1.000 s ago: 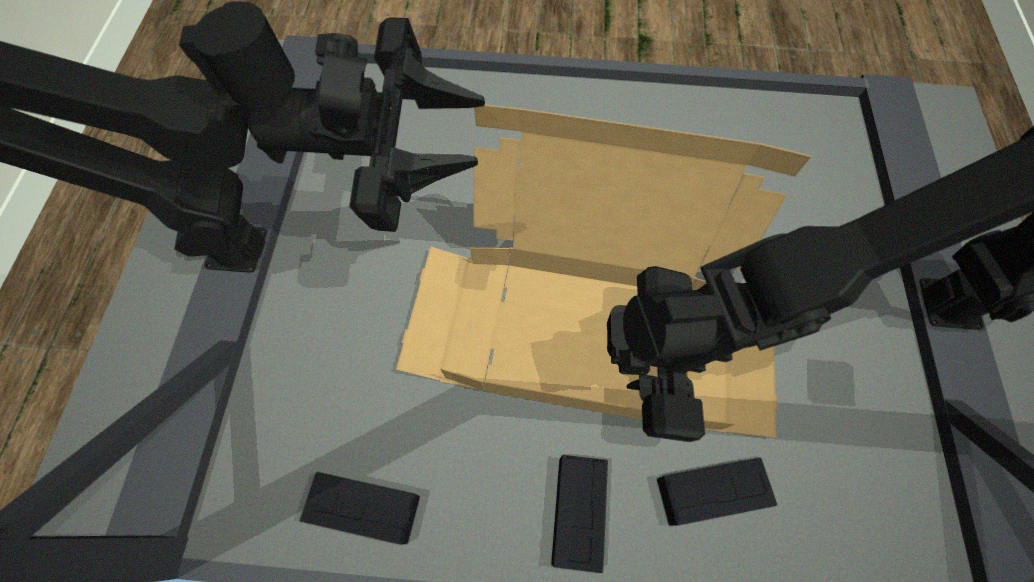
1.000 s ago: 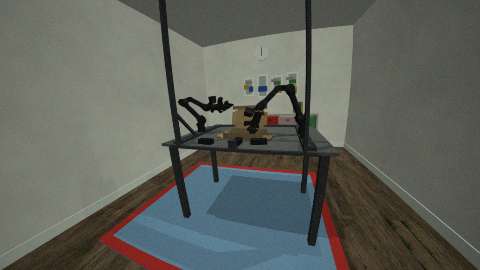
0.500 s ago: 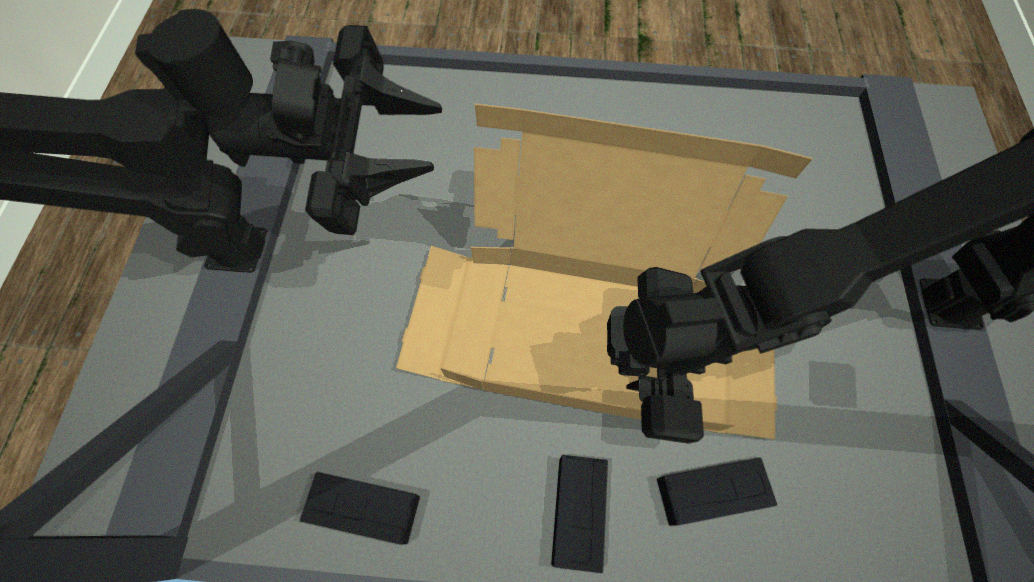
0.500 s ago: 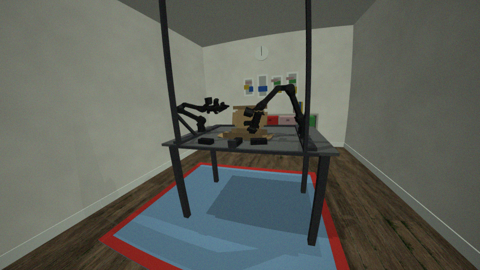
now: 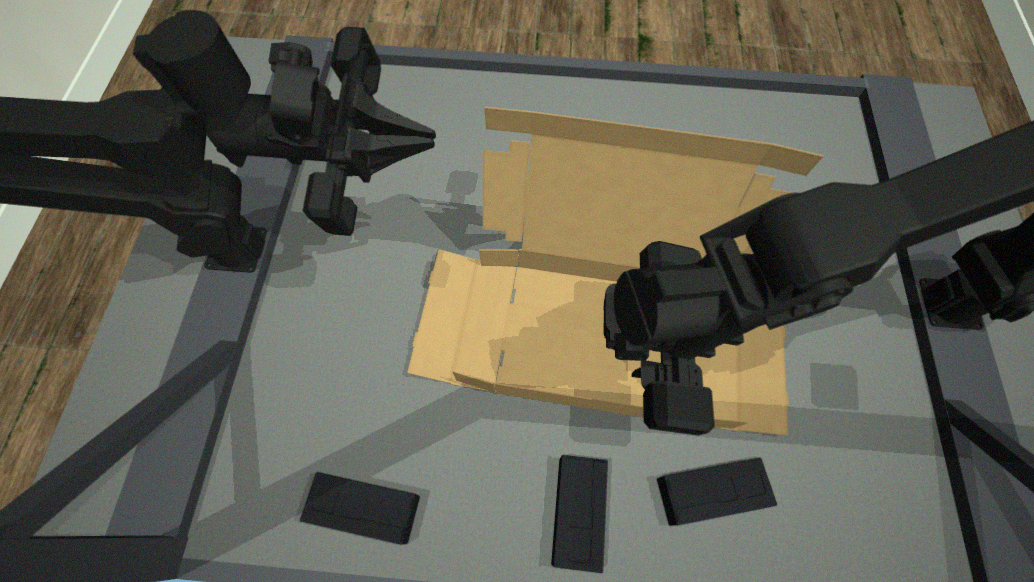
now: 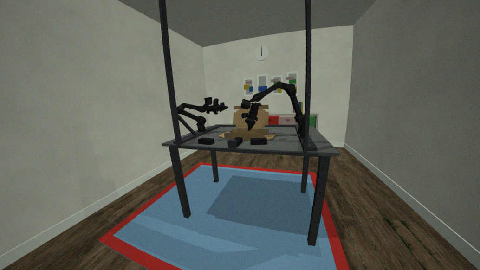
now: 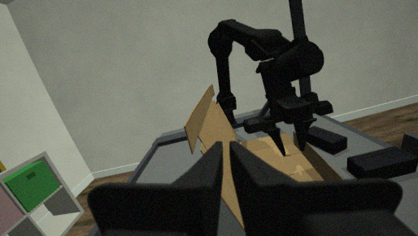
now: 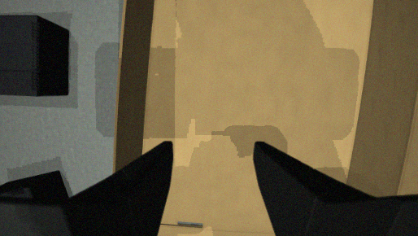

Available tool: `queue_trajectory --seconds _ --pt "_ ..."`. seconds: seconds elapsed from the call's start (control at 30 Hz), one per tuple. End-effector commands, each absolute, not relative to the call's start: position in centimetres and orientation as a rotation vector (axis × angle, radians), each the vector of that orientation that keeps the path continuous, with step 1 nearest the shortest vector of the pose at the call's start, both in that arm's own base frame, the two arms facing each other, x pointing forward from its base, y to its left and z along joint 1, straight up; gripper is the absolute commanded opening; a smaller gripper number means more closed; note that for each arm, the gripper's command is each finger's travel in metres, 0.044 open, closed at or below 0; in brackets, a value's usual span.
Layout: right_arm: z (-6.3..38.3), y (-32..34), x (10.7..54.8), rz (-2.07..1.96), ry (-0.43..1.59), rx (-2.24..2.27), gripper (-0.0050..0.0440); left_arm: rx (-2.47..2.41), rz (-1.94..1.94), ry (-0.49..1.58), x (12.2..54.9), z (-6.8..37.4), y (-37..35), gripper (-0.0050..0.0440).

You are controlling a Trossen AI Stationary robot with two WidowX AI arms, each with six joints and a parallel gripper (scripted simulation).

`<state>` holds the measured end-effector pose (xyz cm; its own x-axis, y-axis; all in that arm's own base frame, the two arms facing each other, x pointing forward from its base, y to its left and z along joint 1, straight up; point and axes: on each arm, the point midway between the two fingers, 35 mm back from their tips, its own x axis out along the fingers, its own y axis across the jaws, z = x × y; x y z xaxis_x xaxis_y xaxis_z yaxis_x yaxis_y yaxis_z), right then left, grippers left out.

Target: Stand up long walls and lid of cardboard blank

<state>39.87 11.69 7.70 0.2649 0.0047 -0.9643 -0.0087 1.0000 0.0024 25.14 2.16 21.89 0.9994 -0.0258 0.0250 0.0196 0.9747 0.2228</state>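
From here the cardboard blank (image 5: 557, 318) (image 6: 248, 134) (image 7: 266, 148) (image 8: 260, 89) sits on the table, its walls and lid (image 5: 622, 195) (image 6: 245, 123) (image 7: 217, 122) apparently up. Beside it the left gripper (image 5: 434, 139) (image 6: 227, 107) (image 7: 225, 146) is clenched on nothing; above it the right gripper (image 5: 638, 373) (image 6: 249, 129) (image 7: 293, 153) (image 8: 213, 150) is parted, ungrasping, and probably should withdraw.

A wall clock (image 6: 261, 53), four framed prints (image 6: 262, 82) and cubby shelving (image 6: 317, 124) (image 7: 45, 155) beyond the tools (image 5: 434, 139) (image 6: 227, 107) (image 6: 249, 129) (image 7: 226, 142) (image 8: 213, 143) suggest a classroom or playroom.
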Motion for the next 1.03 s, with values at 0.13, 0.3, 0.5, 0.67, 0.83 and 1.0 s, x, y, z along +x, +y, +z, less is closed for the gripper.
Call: queue_trajectory --seconds 0.13,0.3,0.5,0.67,0.83,1.0 --pt "10.9 11.6 39.5 0.008 1.326 -0.008 0.0196 0.225 -0.025 -0.033 25.1 22.2 2.1 0.0" --pt "12.3 11.5 39.3 0.005 1.323 -0.008 0.0268 0.225 -0.025 -0.033 25.1 22.2 2.1 0.0068" --pt "12.3 11.5 39.3 0.005 1.323 -0.008 0.0364 0.225 -0.025 -0.033 25.1 22.2 2.1 0.0164" --pt "12.3 11.5 39.3 0.005 1.323 -0.009 0.0436 0.225 -0.025 -0.033 25.1 22.2 2.1 0.0276" --pt "12.3 11.5 39.3 0.005 1.323 -0.009 0.0436 0.225 -0.025 -0.033 25.1 22.2 2.1 0.0276" --pt "12.3 11.5 39.3 0.005 1.323 -0.009 0.0436 0.225 -0.025 -0.033 25.1 22.2 2.1 0.0276"
